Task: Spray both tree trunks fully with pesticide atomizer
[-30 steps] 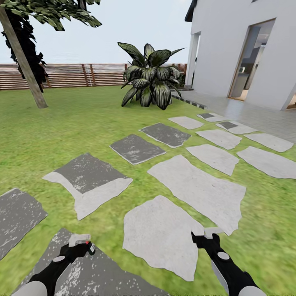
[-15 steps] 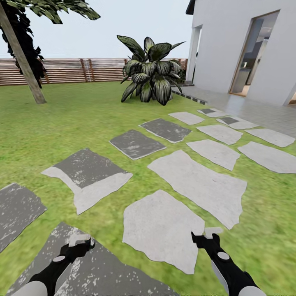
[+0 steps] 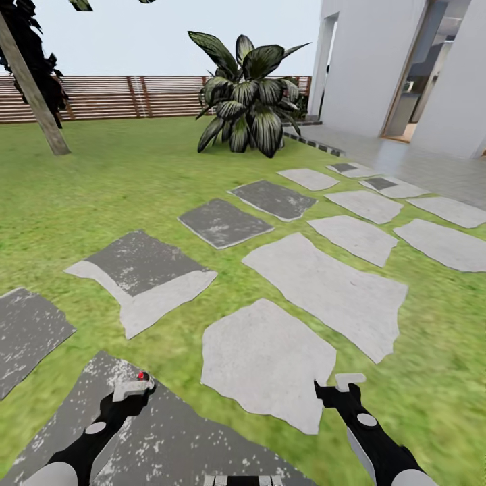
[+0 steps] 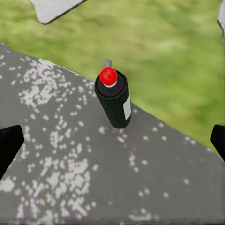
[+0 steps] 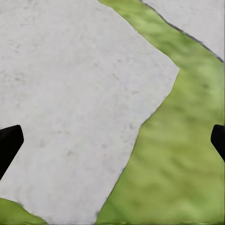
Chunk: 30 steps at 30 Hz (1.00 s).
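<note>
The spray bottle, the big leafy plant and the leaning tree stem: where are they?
spray bottle (image 4: 114,99), left wrist view, dark body.
leafy plant (image 3: 248,101), head view, middle leaves.
leaning stem (image 3: 34,94), head view, mid-stem.

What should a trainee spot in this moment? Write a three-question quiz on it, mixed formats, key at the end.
1. True or false: the pesticide atomizer lies on its side in the grass.
2. Multiple choice: the right gripper hangs over A) a pale stone slab and grass; B) the pesticide atomizer; C) a wooden deck.
3. Fill in: the atomizer's cap is ____.

Key
1. False: it stands on a dark speckled slab, just ahead of the open left gripper.
2. A
3. red
</note>
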Tool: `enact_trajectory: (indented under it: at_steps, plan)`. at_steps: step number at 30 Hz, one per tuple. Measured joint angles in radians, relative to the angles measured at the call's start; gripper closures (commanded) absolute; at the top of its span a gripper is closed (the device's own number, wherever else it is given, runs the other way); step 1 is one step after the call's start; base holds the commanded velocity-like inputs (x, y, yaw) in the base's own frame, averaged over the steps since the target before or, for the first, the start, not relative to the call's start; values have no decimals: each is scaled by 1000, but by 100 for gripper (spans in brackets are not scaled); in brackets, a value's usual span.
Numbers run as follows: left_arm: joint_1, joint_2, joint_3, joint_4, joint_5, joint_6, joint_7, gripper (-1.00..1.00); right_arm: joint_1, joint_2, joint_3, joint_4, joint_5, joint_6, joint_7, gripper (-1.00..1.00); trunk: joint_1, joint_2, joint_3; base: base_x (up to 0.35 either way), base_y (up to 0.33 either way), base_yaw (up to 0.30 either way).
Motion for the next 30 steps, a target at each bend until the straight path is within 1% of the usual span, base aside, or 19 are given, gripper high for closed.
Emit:
enact_trajectory:
  at_steps: [30]
  plan:
    - [-2,0,3,0,0,-1,0,-100,0,0,0,-9,0,-2,0,-100,13,-7,-164,0,0,0]
